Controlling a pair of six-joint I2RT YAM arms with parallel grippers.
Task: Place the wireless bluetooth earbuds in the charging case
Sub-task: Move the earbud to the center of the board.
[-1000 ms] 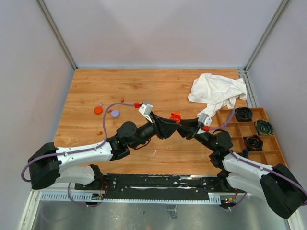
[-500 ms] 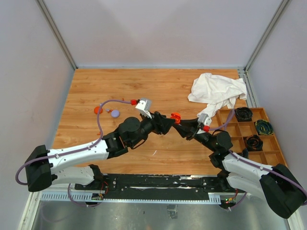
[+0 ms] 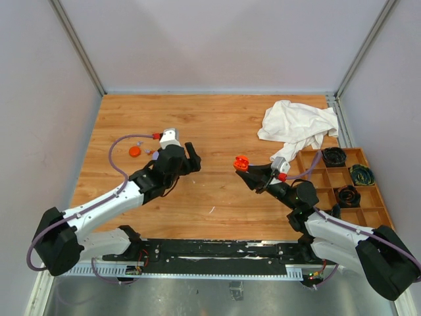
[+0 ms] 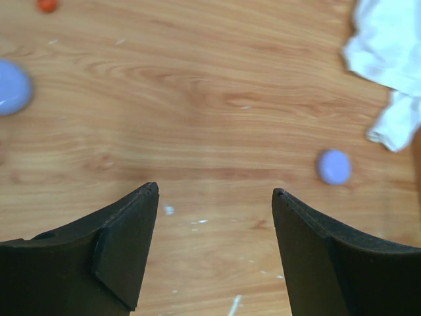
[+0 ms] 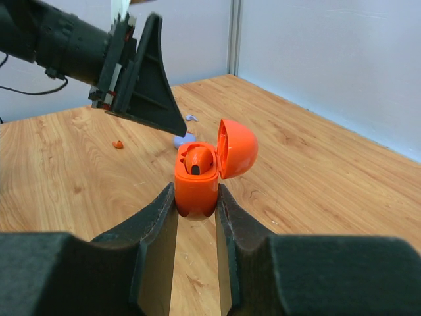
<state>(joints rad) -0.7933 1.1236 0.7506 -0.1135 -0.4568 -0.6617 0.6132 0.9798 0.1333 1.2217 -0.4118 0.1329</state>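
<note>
Pinched upright in right gripper (image 5: 196, 201): case (image 5: 195, 187), lid (image 5: 237, 148) hinged open rightward, earbud (image 5: 197, 161) inside. Left gripper (image 4: 216, 197) spread above wood (image 4: 217, 118), cloth (image 4: 388, 52) well apart.

We look down past the left gripper (image 4: 216, 191), whose two black fingers (image 4: 125, 243) rise from the bottom edge. They stand well apart, and only bare wood shows between the tips. The wooden table (image 4: 217, 85) fills the rest of the view, its grain running left to right, with a few white specks (image 4: 170, 210) near the fingers. To the right, just above the right-hand finger, lies a small lavender rounded piece (image 4: 334, 166), too blurred for us to name. A larger lavender rounded object (image 4: 13, 87) is cut by the left edge. A small orange-red bit (image 4: 46, 5) touches the top edge. Crumpled white cloth (image 4: 388, 59) fills the top right corner.
</note>
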